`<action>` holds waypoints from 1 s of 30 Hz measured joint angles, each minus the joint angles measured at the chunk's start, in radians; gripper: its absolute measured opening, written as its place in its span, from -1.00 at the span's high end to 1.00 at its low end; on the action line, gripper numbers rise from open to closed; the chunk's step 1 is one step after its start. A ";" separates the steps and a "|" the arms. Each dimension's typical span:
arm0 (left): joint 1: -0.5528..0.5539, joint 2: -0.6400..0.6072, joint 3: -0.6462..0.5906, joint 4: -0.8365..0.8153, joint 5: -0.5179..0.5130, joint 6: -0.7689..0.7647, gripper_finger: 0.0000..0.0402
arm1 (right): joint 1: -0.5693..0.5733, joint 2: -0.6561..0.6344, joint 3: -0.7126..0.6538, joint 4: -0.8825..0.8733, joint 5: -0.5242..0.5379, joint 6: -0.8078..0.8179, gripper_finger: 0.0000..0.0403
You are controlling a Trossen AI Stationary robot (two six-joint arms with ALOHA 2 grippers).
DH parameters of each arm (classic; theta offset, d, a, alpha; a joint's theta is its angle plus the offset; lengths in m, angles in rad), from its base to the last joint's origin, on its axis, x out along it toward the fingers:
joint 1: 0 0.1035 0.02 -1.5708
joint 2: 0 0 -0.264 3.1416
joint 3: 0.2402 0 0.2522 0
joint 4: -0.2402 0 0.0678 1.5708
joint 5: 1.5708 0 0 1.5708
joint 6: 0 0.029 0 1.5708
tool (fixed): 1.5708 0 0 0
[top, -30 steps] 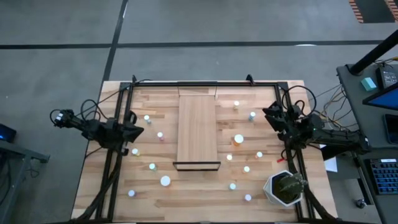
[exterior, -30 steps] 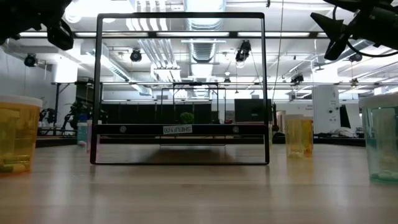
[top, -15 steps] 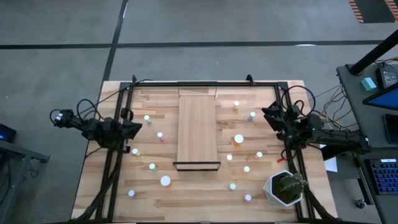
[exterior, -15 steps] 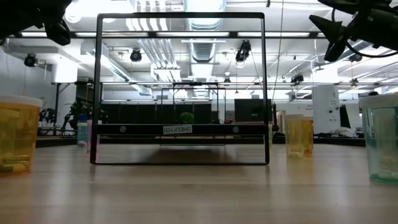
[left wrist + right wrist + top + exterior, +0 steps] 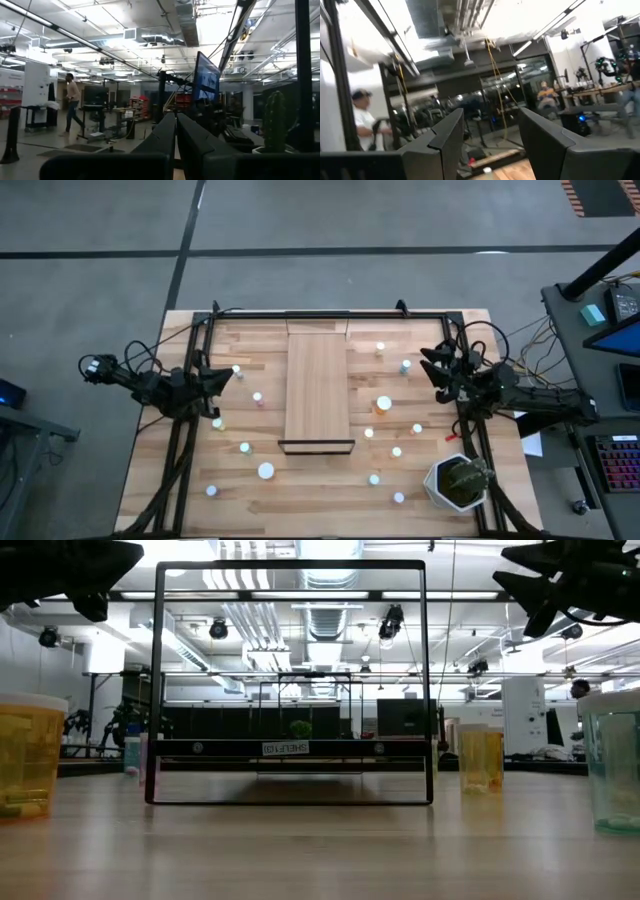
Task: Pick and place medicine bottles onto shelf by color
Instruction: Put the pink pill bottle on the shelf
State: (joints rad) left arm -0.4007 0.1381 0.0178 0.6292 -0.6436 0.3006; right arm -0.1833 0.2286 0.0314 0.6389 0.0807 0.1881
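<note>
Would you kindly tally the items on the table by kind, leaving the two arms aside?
Medicine bottles: 14
Shelf: 1
Potted plant: 1
Total: 16

Left-edge orange bottle [image 5: 28, 758] and right-edge teal bottle [image 5: 615, 760], both cropped.
</note>
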 joint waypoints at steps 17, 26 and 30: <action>0.000 -0.001 0.008 -0.001 -0.018 0.084 1.00 | 0.020 0.398 0.283 0.006 -0.107 -0.196 0.14; 0.000 -0.003 0.010 0.051 -0.018 0.106 1.00 | 0.061 0.601 0.412 -0.001 -0.107 -0.225 0.14; 0.000 -0.002 0.010 0.051 -0.017 0.100 1.00 | 0.063 0.674 0.475 -0.040 -0.107 -0.234 0.14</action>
State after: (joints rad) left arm -0.4005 0.1356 0.0280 0.6801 -0.6610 0.4008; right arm -0.1205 0.9028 0.5060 0.5988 -0.0265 -0.0458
